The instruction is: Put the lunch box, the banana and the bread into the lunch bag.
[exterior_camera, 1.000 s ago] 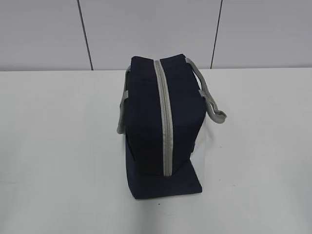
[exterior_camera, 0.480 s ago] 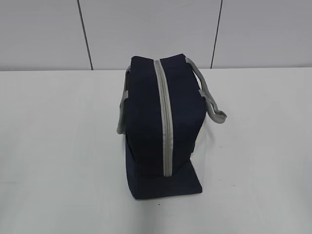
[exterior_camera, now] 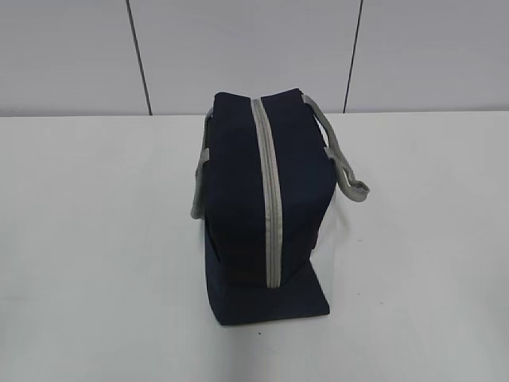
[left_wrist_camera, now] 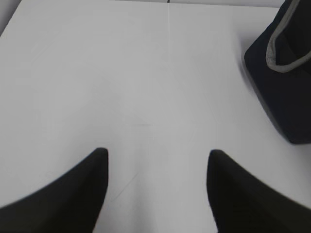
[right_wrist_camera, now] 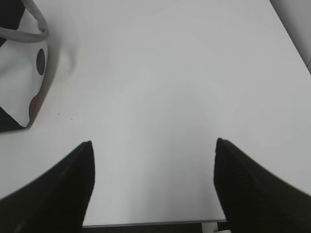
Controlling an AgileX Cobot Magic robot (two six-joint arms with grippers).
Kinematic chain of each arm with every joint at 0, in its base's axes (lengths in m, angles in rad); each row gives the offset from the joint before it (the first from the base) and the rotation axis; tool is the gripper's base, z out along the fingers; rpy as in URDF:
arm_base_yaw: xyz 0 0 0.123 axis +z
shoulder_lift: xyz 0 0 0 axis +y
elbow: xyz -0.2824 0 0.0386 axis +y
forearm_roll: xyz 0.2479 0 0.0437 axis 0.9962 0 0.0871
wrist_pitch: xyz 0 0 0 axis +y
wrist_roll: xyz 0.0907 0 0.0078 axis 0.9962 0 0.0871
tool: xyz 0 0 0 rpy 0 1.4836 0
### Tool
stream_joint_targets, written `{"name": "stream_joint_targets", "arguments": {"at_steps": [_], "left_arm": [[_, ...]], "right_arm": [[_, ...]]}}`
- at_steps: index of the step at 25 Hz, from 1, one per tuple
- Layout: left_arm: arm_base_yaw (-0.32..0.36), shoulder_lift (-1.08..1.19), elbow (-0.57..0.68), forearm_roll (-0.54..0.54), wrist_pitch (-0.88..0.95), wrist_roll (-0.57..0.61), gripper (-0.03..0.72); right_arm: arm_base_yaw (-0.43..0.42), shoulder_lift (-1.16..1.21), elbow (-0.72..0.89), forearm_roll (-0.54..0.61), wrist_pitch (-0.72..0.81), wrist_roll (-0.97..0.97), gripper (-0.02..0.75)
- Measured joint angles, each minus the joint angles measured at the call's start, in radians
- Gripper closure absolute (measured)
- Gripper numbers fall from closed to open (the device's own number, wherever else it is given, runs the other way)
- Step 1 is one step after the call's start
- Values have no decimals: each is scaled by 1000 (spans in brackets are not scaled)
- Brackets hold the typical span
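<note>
The navy-blue lunch bag [exterior_camera: 254,207] stands in the middle of the white table, its grey zipper [exterior_camera: 269,191] shut along the top and grey handles hanging at both sides. The bag also shows at the upper right of the left wrist view [left_wrist_camera: 286,82] and at the upper left of the right wrist view [right_wrist_camera: 19,73], where its side is white with dark and red marks. My left gripper [left_wrist_camera: 158,155] is open and empty over bare table, left of the bag. My right gripper [right_wrist_camera: 154,145] is open and empty near the table's front edge, right of the bag. The lunch box, banana and bread are out of view.
The white table [exterior_camera: 95,239] reaches a grey panelled wall [exterior_camera: 238,48] at the back. Its front edge [right_wrist_camera: 146,224] runs just below my right gripper.
</note>
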Motion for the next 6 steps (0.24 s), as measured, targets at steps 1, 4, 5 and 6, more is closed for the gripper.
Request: {"name": "stream_joint_targets", "arguments": {"at_steps": [1,4,5,6], "left_arm": [[0,0,0,0,0,0,244],[0,0,0,0,0,0,244],[0,0,0,0,0,0,246],[0,0,0,0,0,0,249]], "right_arm": [[0,0,0,0,0,0,173],[0,0,0,0,0,0,173],[0,0,0,0,0,0,173],[0,0,0,0,0,0,173]]}}
